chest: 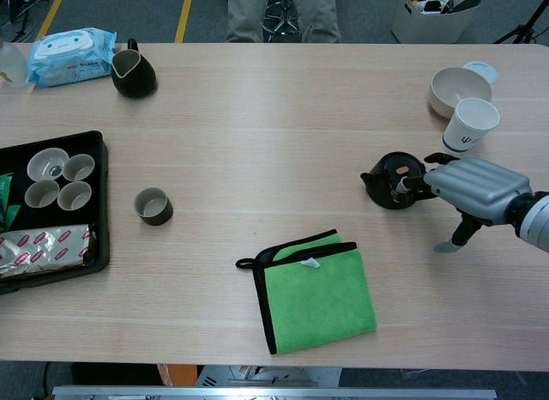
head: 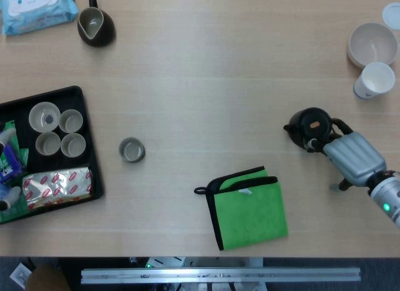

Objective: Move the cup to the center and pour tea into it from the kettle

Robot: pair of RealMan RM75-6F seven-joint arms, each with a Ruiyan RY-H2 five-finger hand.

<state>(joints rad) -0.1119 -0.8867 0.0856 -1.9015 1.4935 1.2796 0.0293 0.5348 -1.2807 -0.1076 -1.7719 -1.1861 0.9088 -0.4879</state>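
The small grey-green cup (head: 132,150) (chest: 153,206) stands on the bare table left of centre, just right of the black tray. The black kettle (head: 310,127) (chest: 394,178) sits on the table at the right, spout pointing left. My right hand (head: 352,157) (chest: 476,189) lies just right of the kettle. Its fingertips (chest: 411,184) touch the kettle's handle side, while the thumb points down toward the table, away from the kettle. The kettle rests on the table. My left hand's fingertips show at the left edge of the head view, over the tray.
A black tray (head: 89,153) at the left holds several cups and snack packets. A green cloth (head: 249,207) lies at the front centre. A dark pitcher (head: 95,25) and a wipes pack (head: 36,10) sit at the back left. A bowl (head: 372,45) and a paper cup (head: 375,80) stand at the back right.
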